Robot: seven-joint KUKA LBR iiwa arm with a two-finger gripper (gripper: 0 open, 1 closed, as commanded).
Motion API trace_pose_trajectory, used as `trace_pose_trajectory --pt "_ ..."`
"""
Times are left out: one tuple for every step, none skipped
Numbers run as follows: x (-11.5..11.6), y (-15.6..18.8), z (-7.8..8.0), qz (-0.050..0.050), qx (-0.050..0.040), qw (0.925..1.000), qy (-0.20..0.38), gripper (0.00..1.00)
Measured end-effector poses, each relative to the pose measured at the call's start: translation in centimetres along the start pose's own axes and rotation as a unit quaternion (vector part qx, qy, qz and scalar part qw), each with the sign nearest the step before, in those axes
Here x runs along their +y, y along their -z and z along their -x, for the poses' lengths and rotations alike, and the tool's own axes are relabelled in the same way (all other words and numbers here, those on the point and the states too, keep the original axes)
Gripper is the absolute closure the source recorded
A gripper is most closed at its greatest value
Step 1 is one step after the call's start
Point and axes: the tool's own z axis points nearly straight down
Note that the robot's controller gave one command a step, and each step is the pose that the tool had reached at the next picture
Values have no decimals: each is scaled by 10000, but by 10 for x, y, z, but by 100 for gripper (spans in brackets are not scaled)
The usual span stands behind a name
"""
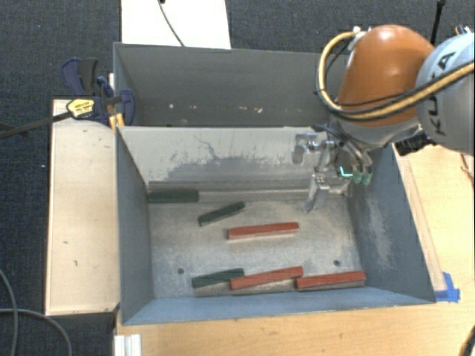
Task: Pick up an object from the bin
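Nearest, along the front wall of the grey bin (282, 302), three bars lie in a row, roughly end to end: near green bar (217, 279) on the view's L, near red bar (266, 277) in the middle w/ its L end touching or overlapping the green one, and corner red bar (331, 279) to the R. Further in, approx mid-floor, the mid red bar (263, 231) lies alone and almost level. Just behind it, the tilted green bar (220, 213) slants up to the R. Further back, at the foot of the far wall on the L, lies the far green bar (172, 196). The gripper (320, 191) hangs over bare floor at the far R, w/ the orange cover (386, 61) above it. It's clear of the mid red bar, the closest piece. Can't tell if its grip is released or clenched, and nothing shows in it.
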Motion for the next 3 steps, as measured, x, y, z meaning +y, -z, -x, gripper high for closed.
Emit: trace_pose_trajectory --pt "31 -156 -30 3 8 10000 91 0" --pt "34 -121 -26 -2 -56 9948 1020 0" --pt "16 -122 -28 -5 -31 9925 1219 0"
